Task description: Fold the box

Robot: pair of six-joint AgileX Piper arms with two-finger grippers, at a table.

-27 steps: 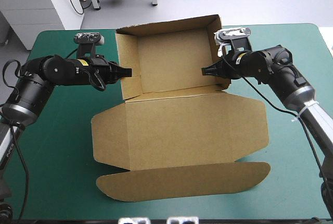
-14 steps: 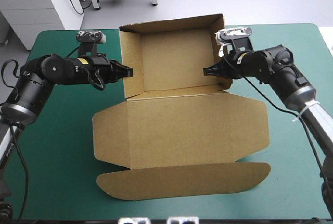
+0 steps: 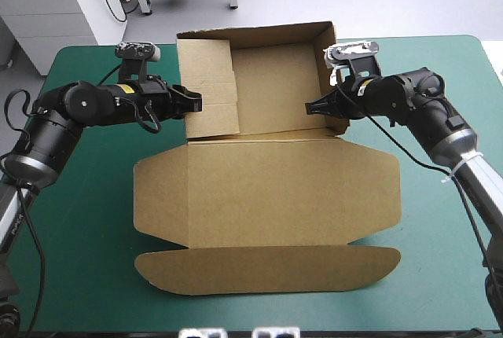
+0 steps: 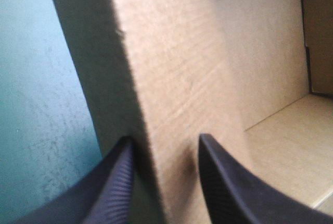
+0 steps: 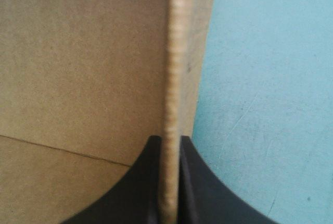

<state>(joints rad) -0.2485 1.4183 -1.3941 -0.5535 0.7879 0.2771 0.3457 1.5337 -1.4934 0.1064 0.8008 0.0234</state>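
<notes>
- Left gripper (image 3: 194,102) is opening on the box's left wall (image 3: 211,90), with the board loosely between the black fingers.
- The left wall is tipped inward over the tray floor.
- The box (image 3: 267,173) is set mid-table on the teal-green cover (image 3: 78,220). The tray sits at the far side, opening upward, with its long axis across the table.
- The lid (image 3: 267,204) is laid flat, pointing toward the near edge, with the rounded tuck flap (image 3: 267,269) nearest.
- The right wall (image 3: 339,86) is stood upright.
- Right gripper (image 3: 309,107) is closed on that wall's edge, one finger on each side.
</notes>
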